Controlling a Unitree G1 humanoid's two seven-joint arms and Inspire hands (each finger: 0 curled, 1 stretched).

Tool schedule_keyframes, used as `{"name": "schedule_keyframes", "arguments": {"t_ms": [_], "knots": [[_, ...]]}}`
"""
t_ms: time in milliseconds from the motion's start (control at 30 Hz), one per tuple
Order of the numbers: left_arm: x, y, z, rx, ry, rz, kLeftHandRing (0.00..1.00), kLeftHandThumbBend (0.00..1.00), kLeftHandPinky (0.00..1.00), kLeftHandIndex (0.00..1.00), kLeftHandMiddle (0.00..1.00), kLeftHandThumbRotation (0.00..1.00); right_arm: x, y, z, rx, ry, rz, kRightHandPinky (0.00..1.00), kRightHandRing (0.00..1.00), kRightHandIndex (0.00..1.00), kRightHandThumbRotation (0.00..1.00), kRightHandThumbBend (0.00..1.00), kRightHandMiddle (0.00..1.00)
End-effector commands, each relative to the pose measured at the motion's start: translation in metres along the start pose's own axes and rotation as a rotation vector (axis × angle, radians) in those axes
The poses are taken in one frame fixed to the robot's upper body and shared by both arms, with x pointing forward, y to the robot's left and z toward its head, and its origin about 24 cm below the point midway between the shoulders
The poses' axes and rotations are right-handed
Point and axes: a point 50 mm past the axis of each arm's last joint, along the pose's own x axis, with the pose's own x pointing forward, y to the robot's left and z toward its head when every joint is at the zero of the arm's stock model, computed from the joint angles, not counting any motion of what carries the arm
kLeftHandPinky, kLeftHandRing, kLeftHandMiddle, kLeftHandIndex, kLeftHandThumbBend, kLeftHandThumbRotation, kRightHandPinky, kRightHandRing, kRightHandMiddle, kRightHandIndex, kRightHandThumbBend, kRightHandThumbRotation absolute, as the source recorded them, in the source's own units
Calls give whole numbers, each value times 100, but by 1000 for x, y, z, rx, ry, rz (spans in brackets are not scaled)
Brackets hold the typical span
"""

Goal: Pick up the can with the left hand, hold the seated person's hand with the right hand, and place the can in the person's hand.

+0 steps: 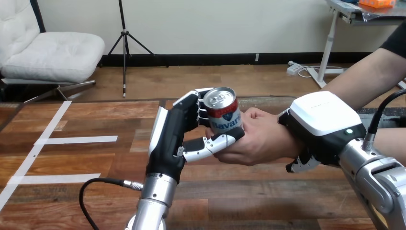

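A red, white and blue can [224, 113] stands upright above the middle of the table. My left hand [171, 140] is opening around it, fingers curled behind it and thumb across its front near the bottom. The person's hand [262, 139] comes in from the right and cups the can's right side and base, touching my thumb. My right hand [323, 120] lies over the person's wrist, back facing the camera, with fingertips [299, 165] curled under the wrist.
The wooden table [95, 163] carries white tape strips [76, 140] at its left. A black cable [95, 184] loops by my left forearm. The person's forearm [364, 72] reaches in from the upper right.
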Motion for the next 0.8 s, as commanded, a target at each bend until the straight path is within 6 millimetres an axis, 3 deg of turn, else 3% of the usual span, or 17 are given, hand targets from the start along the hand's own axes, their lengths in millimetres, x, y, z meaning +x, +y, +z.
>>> {"name": "schedule_keyframes", "arguments": {"t_ms": [0, 100, 333, 767], "knots": [[14, -8, 24, 75, -106, -121, 88, 74, 85, 88, 89, 17, 8, -11, -1, -5, 1, -43, 31, 39, 55, 0, 75, 46], [15, -7, 24, 93, -102, -141, 95, 78, 94, 95, 96, 27, 8, -11, -1, 3, 7, -37, 33, 42, 58, 0, 75, 50], [15, -6, 24, 133, -89, -158, 99, 87, 99, 99, 99, 42, 8, -10, -2, 7, 7, -47, 39, 50, 63, 0, 78, 58], [16, -5, 25, 149, -88, -166, 100, 91, 100, 100, 100, 48, 7, -10, -3, 7, 16, -36, 59, 67, 71, 0, 82, 71]]}}
